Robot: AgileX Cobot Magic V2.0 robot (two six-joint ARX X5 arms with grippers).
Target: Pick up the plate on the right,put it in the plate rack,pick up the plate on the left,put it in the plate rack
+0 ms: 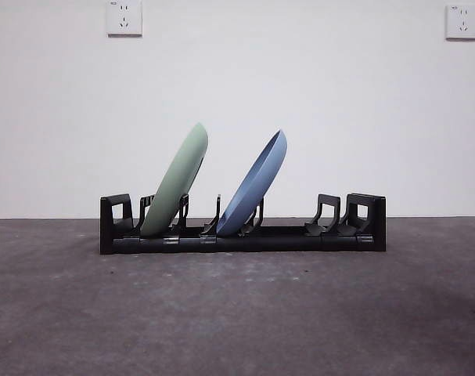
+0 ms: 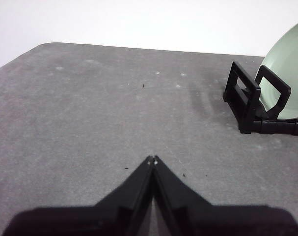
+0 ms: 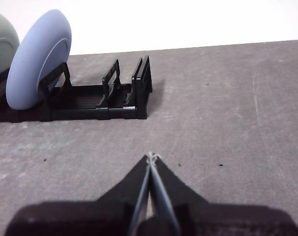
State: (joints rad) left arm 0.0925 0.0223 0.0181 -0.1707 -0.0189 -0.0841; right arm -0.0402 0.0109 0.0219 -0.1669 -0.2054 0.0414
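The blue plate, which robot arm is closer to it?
Right. The right gripper sits shut over the table off the rack's end past the blue plate. The left gripper waits shut beyond the green plate.

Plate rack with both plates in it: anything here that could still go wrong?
Two modest risks. The pale green round plate and the blue round plate both lean steeply in the long black plate rack, propped by short dividers, so a knock might tip them. Both the left gripper and right gripper sit shut, low over the grey table, near the rack ends.
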